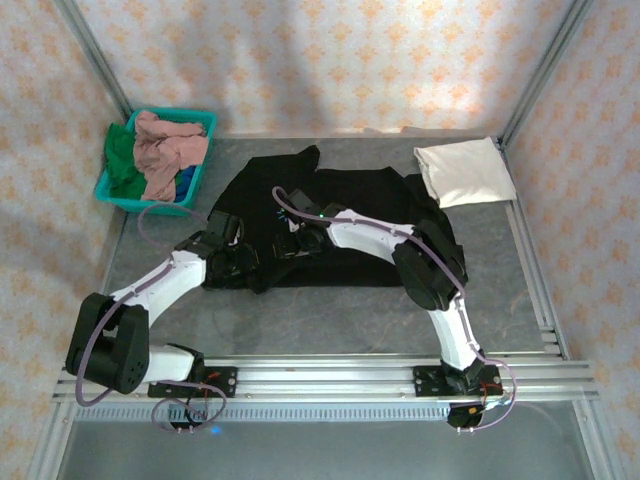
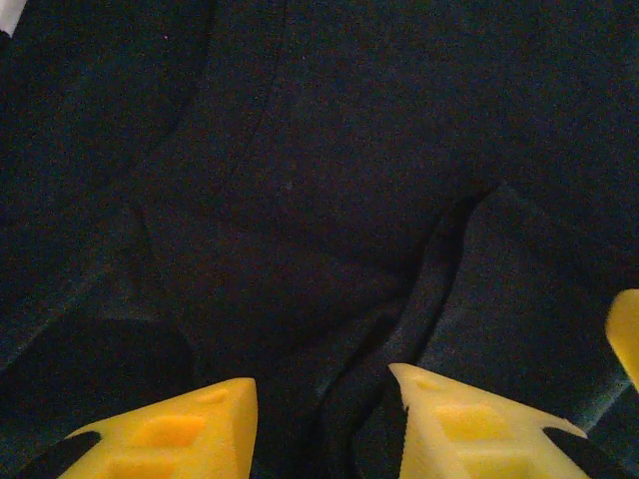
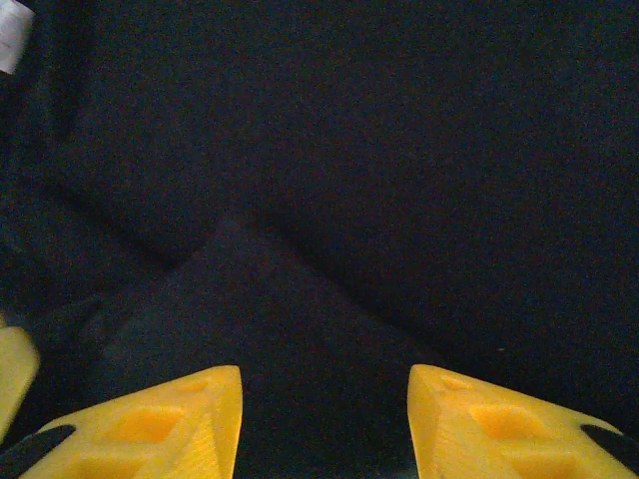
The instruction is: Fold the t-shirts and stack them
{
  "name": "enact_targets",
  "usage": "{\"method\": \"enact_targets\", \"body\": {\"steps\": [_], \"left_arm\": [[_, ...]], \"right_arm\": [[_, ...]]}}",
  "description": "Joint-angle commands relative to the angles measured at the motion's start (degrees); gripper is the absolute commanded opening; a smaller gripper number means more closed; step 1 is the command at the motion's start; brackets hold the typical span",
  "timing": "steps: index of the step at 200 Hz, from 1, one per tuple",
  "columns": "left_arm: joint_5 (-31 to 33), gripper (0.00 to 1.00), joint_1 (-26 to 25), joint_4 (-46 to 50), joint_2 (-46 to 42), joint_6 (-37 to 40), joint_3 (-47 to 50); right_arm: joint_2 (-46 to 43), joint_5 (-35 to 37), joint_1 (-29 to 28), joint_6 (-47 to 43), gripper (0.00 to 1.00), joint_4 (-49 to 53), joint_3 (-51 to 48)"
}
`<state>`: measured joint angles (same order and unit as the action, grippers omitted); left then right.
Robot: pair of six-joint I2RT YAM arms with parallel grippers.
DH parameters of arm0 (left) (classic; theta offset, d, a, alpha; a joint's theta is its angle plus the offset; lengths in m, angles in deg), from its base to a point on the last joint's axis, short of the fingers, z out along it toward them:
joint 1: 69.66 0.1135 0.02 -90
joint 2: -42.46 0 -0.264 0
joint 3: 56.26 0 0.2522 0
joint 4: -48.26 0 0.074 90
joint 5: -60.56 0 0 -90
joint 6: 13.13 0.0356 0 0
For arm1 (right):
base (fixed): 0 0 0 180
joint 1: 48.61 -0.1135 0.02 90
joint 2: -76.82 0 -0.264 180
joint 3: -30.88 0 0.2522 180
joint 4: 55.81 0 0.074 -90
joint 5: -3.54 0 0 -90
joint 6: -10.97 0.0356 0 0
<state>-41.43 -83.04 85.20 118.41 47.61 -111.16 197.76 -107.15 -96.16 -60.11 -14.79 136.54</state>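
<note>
Lying on grey table (image 1: 340, 320) — black t-shirt (image 1: 380, 190), patterned walls (image 1: 330, 60) around

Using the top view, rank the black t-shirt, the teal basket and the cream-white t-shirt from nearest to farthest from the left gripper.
1. black t-shirt, directly under the left gripper.
2. teal basket, back left corner.
3. cream-white t-shirt, folded at back right.
</note>
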Motion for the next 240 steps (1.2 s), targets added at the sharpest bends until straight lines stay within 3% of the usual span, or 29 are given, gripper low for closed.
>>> {"method": "enact_targets", "body": {"steps": [1,25,73,150,188,215,240], "left_arm": [[1.08,0.31,0.43,1.90,0.81,-1.06,-0.28],[-0.65,0.26,0.62,1.76,0.76,-1.07,0.24],[-3.57,0.26,0.64,-1.63,-2.15,-0.99,4.80],[-1.76,0.20,0.65,-0.06,-3.98,-1.05,6.12],[-1.59,0.19,0.73,-0.32,-3.33,-0.79,6.38],[-1.57,0.19,0.87,-0.20,-3.31,-0.45,6.43],[-1.94,0.19,1.43,-0.12,-3.41,0.08,6.43]], "right_arm": [[2.61,3.99,-0.06,-4.70,0.47,7.20,4.42],[0.99,4.96,-0.35,-9.20,0.47,8.94,2.42],[-1.53,7.33,-1.03,-13.95,0.50,7.60,3.49],[8.17,-3.33,-1.29,-13.91,0.54,7.03,15.79],[13.58,-2.86,-2.02,-14.58,0.55,10.33,21.68],[15.55,-1.06,-2.03,-14.13,0.49,11.83,24.45],[14.66,-0.19,-2.02,-13.26,0.32,11.69,24.73]]}}
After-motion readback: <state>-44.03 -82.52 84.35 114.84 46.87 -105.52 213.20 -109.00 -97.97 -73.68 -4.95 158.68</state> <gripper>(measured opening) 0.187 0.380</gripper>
